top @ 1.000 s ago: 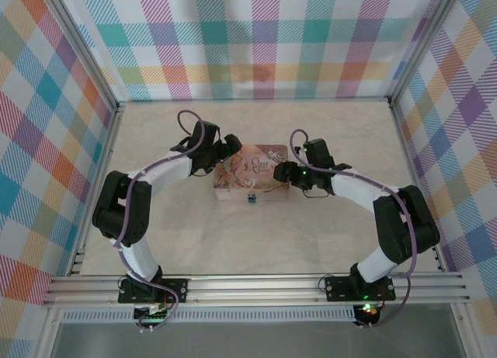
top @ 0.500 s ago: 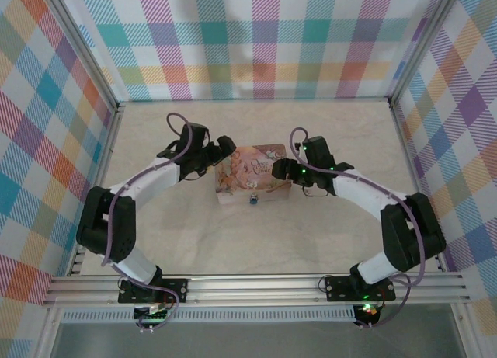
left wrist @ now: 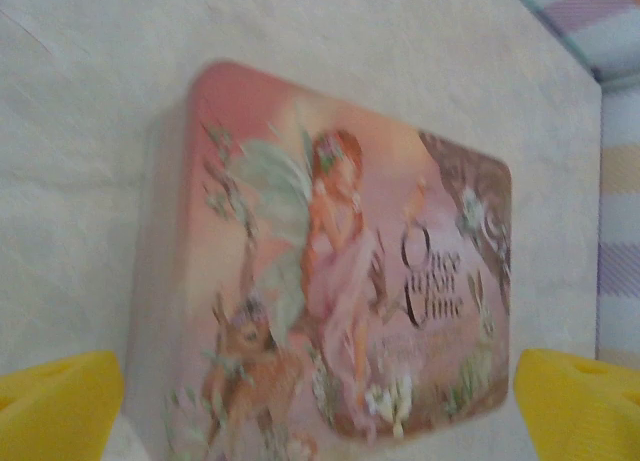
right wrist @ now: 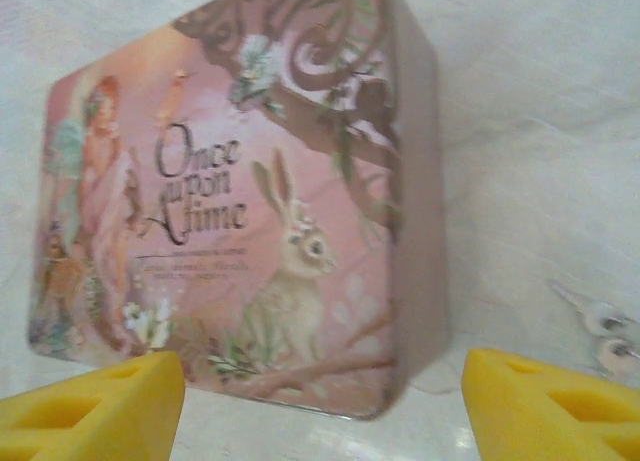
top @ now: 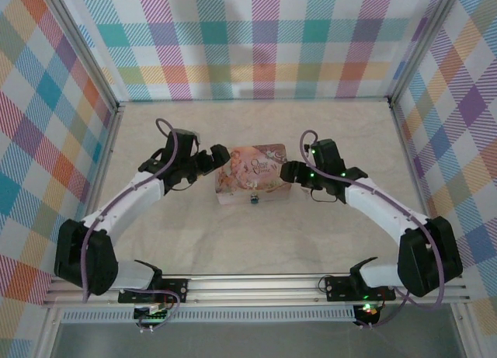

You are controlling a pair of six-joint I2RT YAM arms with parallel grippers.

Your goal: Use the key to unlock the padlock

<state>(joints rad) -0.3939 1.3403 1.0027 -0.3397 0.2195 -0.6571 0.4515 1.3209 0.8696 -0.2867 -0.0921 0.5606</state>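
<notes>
Bluish padlock point(top: 253, 199) beside rounded pink tin point(top: 260, 168)

I had the tin point(top: 256, 168) lying flat on the table point(top: 256, 241), about midway between left and right and a little toward the far side. The padlock point(top: 254, 199) sat against the tin's near wall, roughly halfway along it; whether it hung from the tin or rested on the table I could not tell. The left gripper point(top: 221, 156) was just off the tin's left end and the right gripper point(top: 289, 172) just off its right end, so the tin lay between them. Through the right wrist camera, the key point(right wrist: 603, 321) lay on the table to the right of the tin, close by but not touching it.
</notes>
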